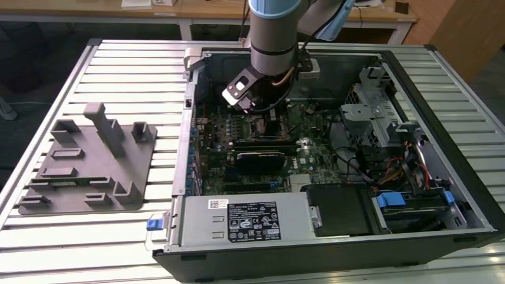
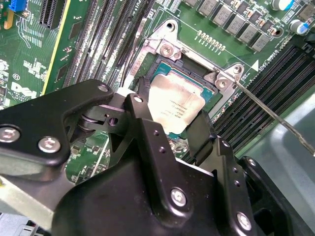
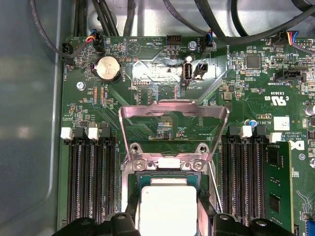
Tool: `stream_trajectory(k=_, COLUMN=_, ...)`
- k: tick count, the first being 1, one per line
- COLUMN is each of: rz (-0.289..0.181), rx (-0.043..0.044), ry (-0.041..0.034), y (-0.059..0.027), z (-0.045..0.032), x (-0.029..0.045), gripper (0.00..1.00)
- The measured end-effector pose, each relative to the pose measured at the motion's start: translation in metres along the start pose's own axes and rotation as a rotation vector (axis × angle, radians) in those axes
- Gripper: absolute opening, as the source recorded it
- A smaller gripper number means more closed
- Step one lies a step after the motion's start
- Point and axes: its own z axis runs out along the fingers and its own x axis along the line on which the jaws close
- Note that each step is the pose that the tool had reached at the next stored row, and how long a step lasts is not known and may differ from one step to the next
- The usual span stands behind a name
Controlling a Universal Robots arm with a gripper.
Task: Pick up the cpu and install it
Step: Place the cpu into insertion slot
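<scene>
The cpu (image 2: 174, 105) is silver with a green rim, the motherboard (image 3: 236, 83) green, the tray (image 1: 91, 168) grey.

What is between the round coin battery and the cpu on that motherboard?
In the first wrist view, the socket's silver retention frame, flipped up open, stands between the coin battery and the cpu.

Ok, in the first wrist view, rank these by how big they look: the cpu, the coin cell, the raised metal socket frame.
1. raised metal socket frame, though it stands up nearer the camera.
2. cpu, cut off at the picture's edge, so its place against the frame is unsure.
3. coin cell, clearly smallest.
</scene>
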Motion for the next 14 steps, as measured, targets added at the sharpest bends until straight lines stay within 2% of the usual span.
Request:
stream_trajectory(k=6, rz=0.000, rx=-0.0003, ry=0.0002, y=0.0000, z=0.0001, x=0.0000, gripper=0.54)
stream_trajectory(k=8, rz=0.000, rx=-0.0006, ry=0.0009, y=0.0001, z=0.0004, x=0.0001, gripper=0.55)
stream_trajectory(k=9, rz=0.000, rx=-0.0004, ry=0.0007, y=0.0001, z=0.0003, x=0.0001, gripper=0.61)
stream_trajectory(k=14, rz=0.000, rx=0.0001, ry=-0.0003, y=0.0000, z=-0.0005, x=0.0000, gripper=0.61)
